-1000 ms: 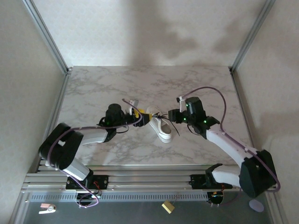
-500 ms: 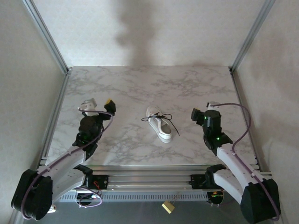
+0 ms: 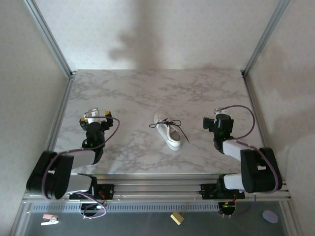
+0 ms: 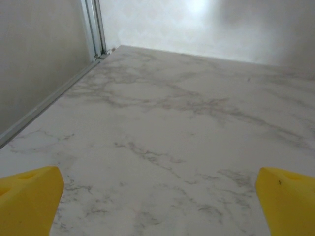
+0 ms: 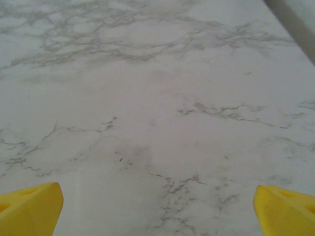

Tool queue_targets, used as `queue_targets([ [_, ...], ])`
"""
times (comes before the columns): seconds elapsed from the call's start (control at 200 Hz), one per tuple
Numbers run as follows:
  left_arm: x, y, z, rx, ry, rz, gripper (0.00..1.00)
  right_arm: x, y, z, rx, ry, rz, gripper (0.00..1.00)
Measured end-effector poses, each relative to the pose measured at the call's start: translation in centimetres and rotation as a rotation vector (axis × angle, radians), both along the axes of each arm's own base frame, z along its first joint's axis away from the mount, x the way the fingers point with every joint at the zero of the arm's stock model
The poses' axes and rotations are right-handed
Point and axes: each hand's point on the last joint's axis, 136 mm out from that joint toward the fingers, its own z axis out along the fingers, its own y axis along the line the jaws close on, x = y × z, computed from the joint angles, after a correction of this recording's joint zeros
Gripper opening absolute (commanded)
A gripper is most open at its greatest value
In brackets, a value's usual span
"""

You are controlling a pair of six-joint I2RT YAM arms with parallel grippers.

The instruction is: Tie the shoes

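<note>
A small white low-top shoe lies alone in the middle of the marble table, its black laces in a bow across the top with one end trailing to the right. My left gripper sits well to the shoe's left, open and empty; its yellow fingertips stand far apart over bare marble. Well to the shoe's right is my right gripper, also open and empty, with yellow fingertips wide over bare marble.
The marble table is walled by pale panels with aluminium posts at the back corners. A metal rail runs along the left table edge. Both arms are folded back near their bases at the front edge.
Both arms have pulled away from the shoe to the table's sides and folded back. The right gripper has opened wide. The shoe stays put with its laces tied in a bow.
</note>
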Motion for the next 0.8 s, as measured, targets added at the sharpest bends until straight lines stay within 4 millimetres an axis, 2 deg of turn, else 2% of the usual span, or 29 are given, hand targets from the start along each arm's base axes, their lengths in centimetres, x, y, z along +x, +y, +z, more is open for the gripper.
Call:
queue_targets([
  [0.07, 0.3, 0.5, -0.5, 0.012, 0.009, -0.002, 0.99, 0.5, 0.0, -0.2, 0.039, -0.010, 0.023, 0.99],
  [0.19, 0.9, 2.4, 0.1, -0.018, -0.051, -0.003, 0.99, 1.9, -0.1, 0.7, 0.088, -0.095, 0.050, 0.99],
  [0.29, 1.0, 4.1, -0.9, -0.051, -0.061, 0.007, 0.99, 2.0, 0.4, -0.4, 0.105, -0.111, 0.078, 0.99],
  [0.385, 1.2, 3.7, -1.7, -0.070, -0.043, -0.026, 0.99, 1.9, 0.7, -1.2, 0.112, -0.088, 0.090, 0.99],
  [0.551, 1.4, 3.1, -1.2, -0.074, -0.065, -0.060, 0.99, 2.5, 1.1, -0.3, 0.111, -0.116, 0.103, 0.99],
  [0.801, 1.4, 3.0, -1.2, -0.075, -0.066, -0.066, 0.99, 2.5, 1.3, -0.2, 0.111, -0.119, 0.107, 0.99],
])
